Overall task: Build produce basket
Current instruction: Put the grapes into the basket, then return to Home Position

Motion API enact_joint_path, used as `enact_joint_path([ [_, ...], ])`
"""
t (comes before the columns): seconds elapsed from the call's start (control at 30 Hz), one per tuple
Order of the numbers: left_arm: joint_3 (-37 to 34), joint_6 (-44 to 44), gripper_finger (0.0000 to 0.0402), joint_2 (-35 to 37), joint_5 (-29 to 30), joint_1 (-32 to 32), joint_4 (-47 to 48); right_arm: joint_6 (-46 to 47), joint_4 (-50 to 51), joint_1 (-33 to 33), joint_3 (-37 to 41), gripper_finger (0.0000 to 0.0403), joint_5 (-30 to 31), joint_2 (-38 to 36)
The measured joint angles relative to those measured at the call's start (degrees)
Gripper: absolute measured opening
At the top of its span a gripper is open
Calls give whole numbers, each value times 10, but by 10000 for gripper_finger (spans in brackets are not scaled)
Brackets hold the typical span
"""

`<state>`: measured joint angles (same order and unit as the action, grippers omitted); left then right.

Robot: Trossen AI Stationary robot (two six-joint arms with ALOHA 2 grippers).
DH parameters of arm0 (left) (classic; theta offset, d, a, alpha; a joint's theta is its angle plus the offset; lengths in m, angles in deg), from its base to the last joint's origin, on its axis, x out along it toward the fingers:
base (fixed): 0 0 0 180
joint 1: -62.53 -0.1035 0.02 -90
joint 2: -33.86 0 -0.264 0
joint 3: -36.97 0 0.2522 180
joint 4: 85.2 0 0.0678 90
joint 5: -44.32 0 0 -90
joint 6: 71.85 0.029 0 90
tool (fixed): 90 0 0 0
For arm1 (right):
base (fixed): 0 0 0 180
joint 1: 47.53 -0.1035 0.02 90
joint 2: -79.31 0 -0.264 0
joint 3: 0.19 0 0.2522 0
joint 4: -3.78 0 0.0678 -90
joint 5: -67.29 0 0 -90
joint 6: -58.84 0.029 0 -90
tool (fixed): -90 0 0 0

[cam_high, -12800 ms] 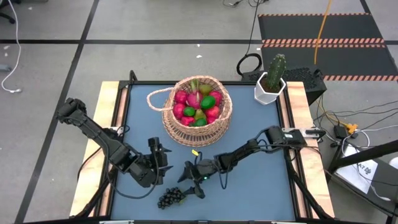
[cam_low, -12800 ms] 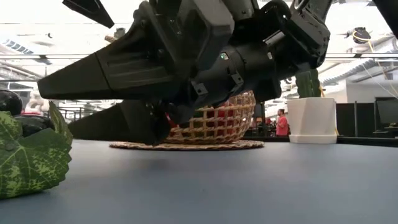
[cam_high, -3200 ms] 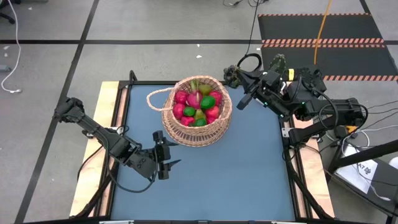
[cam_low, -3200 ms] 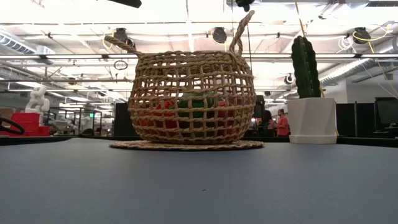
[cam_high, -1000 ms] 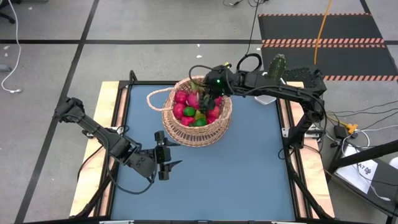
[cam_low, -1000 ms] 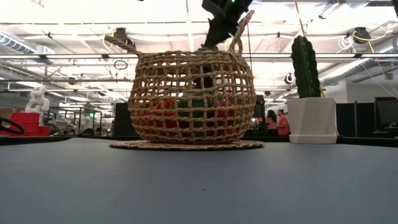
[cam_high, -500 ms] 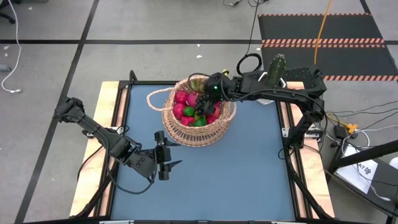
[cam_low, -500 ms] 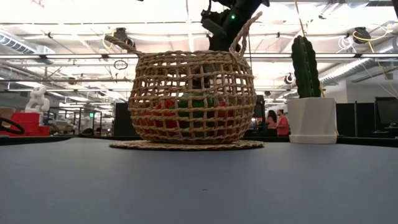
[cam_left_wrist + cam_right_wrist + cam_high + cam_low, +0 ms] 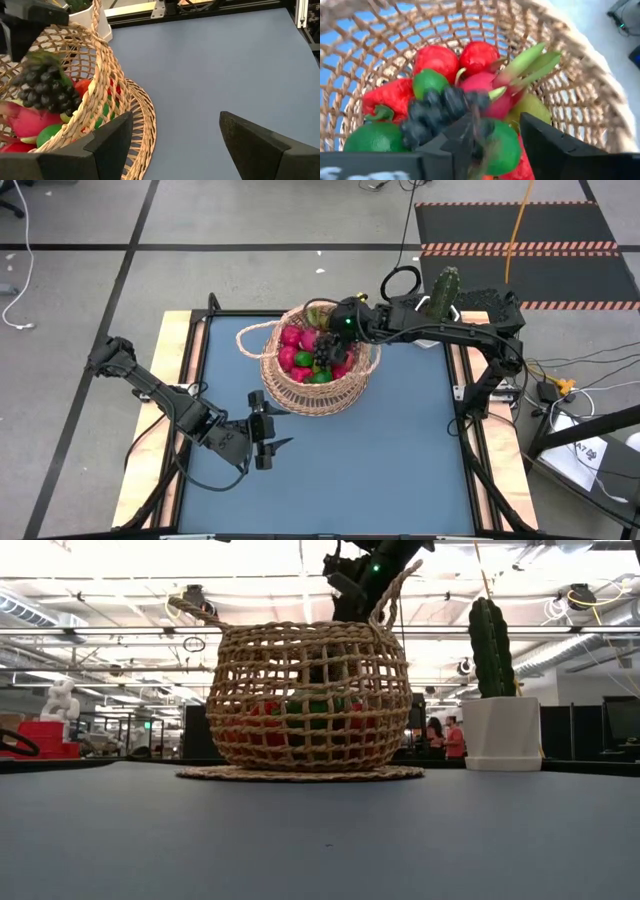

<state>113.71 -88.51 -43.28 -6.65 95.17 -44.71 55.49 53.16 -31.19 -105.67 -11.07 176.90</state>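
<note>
The woven basket (image 9: 365, 365) stands at the table's far middle on its flat base (image 9: 300, 774), filled with red, pink and green produce (image 9: 297, 356). My right gripper (image 9: 333, 340) hangs over the basket's mouth, fingers apart (image 9: 495, 122). The dark grape bunch (image 9: 437, 114) is just below it on top of the fruit, and shows blurred. In the left wrist view the bunch (image 9: 47, 90) sits under that gripper, above a pink dragon fruit (image 9: 27, 122). My left gripper (image 9: 270, 430) waits open near the table's near left, beside the basket's base, nothing between its fingers (image 9: 175, 125). My right gripper comes at the grape bunch from above, slanting down from the table's far right. The bunch's stem end (image 9: 476, 131) shows blurred between the two parted fingers. I cannot tell whether either finger touches it.
A white pot with a cactus (image 9: 435, 320) stands at the far right corner, close behind my right arm. The basket's looped handle (image 9: 250, 332) sticks out toward the left. Bare blue table (image 9: 380, 460) spreads across the near half.
My right gripper has come up toward the basket's mouth with the grape bunch. The bunch now sits higher, on top of the fruit inside the basket.
</note>
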Motion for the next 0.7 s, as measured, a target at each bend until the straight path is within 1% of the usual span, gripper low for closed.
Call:
enact_joint_path([
  [0.2, 0, -1, 294, 0, 0, -5, -1, -22, -3, -15, 0, 199, -2, -35],
  [0.33, 0, -3, 294, 0, 1, -16, -3, -31, -3, -32, 0, 217, -11, -69],
  [0.47, 0, -3, 294, 0, 1, -30, -4, -34, -3, -48, 0, 226, -54, -107],
  [0.53, 0, -9, 294, 0, 16, -37, -4, -34, -6, -55, 0, 226, -72, -127],
  [0.6, 0, -18, 294, 4, 42, -43, -3, -34, -11, -64, 0, 225, -75, -148],
  [0.7, 0, -27, 294, 20, 61, -50, -4, -36, -18, -75, 0, 223, -74, -178],
])
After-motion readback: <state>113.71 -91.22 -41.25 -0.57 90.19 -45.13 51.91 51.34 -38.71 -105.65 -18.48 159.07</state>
